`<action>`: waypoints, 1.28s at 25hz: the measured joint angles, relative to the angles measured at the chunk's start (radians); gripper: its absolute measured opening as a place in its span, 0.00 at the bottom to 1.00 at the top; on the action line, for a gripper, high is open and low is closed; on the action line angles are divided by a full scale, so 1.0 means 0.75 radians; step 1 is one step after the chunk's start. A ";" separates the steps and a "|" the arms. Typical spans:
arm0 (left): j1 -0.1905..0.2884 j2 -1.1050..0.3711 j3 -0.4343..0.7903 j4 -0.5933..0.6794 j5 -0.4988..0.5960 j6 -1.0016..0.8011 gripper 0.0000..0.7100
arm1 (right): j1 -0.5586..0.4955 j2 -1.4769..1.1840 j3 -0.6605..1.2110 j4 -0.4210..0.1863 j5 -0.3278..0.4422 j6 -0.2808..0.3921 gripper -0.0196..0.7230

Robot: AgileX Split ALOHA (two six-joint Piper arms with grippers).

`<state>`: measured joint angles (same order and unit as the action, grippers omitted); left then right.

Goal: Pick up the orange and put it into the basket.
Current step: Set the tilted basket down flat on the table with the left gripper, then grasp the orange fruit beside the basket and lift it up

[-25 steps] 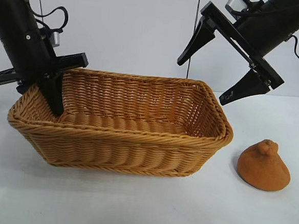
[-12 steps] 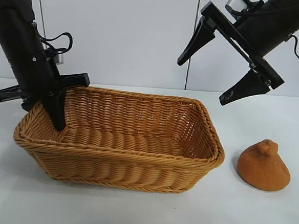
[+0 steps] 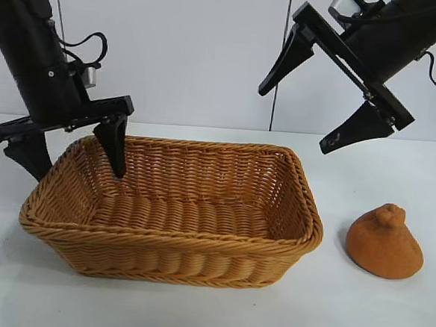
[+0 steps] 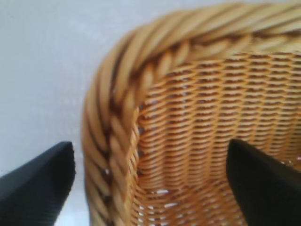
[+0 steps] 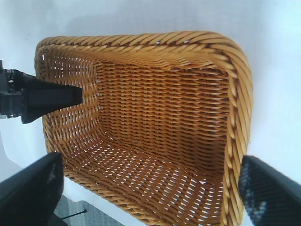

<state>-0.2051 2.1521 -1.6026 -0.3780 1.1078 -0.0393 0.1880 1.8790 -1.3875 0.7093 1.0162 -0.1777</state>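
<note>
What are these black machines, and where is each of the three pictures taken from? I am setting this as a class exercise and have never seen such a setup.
They are two robot arms at a white table, each ending in a two-fingered gripper. The exterior view faces both arms. The other two pictures come from cameras on the arms' wrists, looking down past their own black fingers.

On the table stand a woven wicker basket, with nothing in it, and beside it, apart from it, the orange, a rough fruit with a bump on top.

The left gripper is open, straddling the basket's corner rim: one finger inside, one outside. The right gripper hangs open in the air above the basket's other end. Neither holds anything.
</note>
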 joint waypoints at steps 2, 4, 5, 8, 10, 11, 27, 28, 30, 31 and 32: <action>0.000 0.000 -0.073 0.020 0.077 0.000 0.89 | 0.000 0.000 0.000 0.000 0.001 0.000 0.96; 0.000 0.000 -0.147 0.057 0.119 0.000 0.89 | 0.000 0.000 0.000 0.000 0.003 0.000 0.96; 0.000 0.000 -0.188 0.080 0.125 0.000 0.90 | 0.000 0.000 0.000 0.000 0.006 0.000 0.96; 0.000 -0.003 -0.283 0.140 0.132 0.000 0.90 | 0.000 0.000 0.000 0.000 0.028 0.000 0.96; 0.000 -0.006 -0.322 0.203 0.136 0.000 0.90 | 0.000 0.000 0.000 -0.003 0.037 0.000 0.96; 0.003 -0.009 -0.334 0.243 0.136 0.000 0.90 | 0.000 0.000 0.000 -0.006 0.037 0.000 0.96; 0.241 -0.088 -0.316 0.350 0.139 0.035 0.90 | 0.000 0.000 0.000 -0.016 0.037 0.000 0.96; 0.241 -0.114 -0.297 0.350 0.138 0.038 0.90 | 0.000 0.000 0.000 -0.016 0.037 0.000 0.96; 0.241 -0.181 -0.225 0.359 0.138 0.044 0.90 | 0.000 0.000 0.000 -0.019 0.037 0.000 0.96; 0.241 -0.232 -0.178 0.373 0.139 0.052 0.90 | 0.000 0.000 0.000 -0.019 0.037 0.000 0.96; 0.241 -0.270 -0.137 0.387 0.139 0.052 0.90 | 0.000 0.000 0.000 -0.020 0.037 0.000 0.96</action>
<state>-0.0242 1.9499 -1.7055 -0.0877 1.2118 0.0000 0.1880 1.8790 -1.3875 0.6944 1.0439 -0.1777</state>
